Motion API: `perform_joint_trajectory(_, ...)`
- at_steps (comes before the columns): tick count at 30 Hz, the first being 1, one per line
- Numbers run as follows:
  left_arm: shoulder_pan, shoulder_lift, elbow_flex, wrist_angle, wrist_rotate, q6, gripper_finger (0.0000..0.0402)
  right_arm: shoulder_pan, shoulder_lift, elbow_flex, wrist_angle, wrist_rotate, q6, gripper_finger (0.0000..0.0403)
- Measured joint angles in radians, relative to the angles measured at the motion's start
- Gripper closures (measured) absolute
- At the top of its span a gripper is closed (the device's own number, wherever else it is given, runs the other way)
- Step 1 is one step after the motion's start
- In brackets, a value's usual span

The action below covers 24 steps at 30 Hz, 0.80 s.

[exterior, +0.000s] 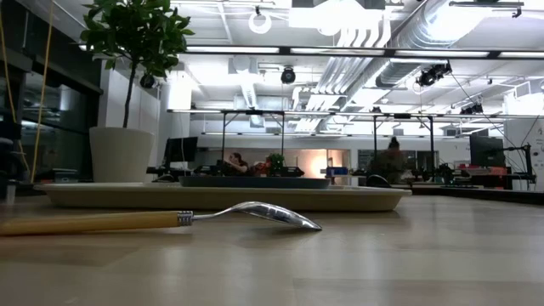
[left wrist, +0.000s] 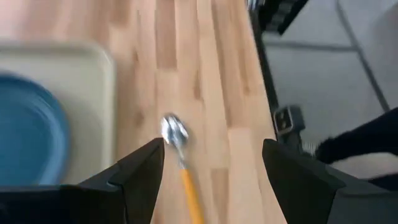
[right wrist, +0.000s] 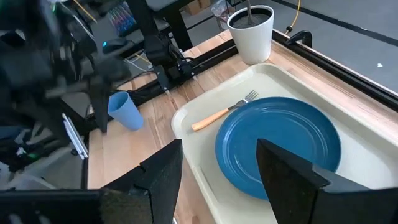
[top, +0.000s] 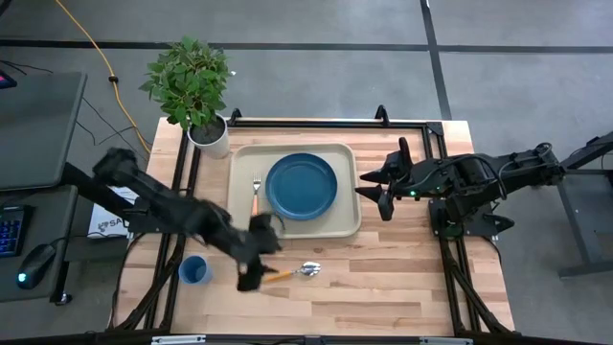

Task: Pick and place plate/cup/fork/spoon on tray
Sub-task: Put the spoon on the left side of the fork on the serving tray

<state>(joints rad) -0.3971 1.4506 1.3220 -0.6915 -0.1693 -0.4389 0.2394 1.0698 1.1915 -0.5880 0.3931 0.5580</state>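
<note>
The dark-blue plate (top: 302, 186) and the fork (top: 256, 195) lie on the beige tray (top: 343, 226). The spoon (top: 295, 272) lies on the bare table near the tray's front edge, bowl toward the right; the low view shows it flat on the wood (exterior: 255, 212). The blue cup (top: 194, 270) stands on the table at the front left. My left gripper (top: 257, 261) is open above the spoon's handle end; in the left wrist view the spoon (left wrist: 177, 140) shows between its fingers. My right gripper (top: 383, 188) is open and empty, right of the tray.
A white pot with a green plant (top: 209, 134) stands at the tray's far left corner. A black frame rail (top: 316, 123) runs along the table's far edge. Bare wood lies in front of and to the right of the spoon.
</note>
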Motion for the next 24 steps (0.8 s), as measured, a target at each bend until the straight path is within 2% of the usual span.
perform_joint_trajectory(5, -0.066, 0.185, 0.000, -0.009, -0.016, -0.155, 0.0149, 0.000, 0.000, 0.000, -0.053, -0.002, -0.040, 0.0206)
perform_joint_trajectory(14, -0.114, 0.449, 0.000, -0.016, -0.053, -0.306, 0.0149, 0.000, 0.000, 0.000, -0.168, 0.008, -0.043, 0.0206)
perform_joint_trajectory(24, -0.073, 0.554, 0.000, -0.020, -0.044, -0.404, 0.0150, 0.002, 0.000, 0.000, -0.168, 0.020, -0.042, 0.0206)
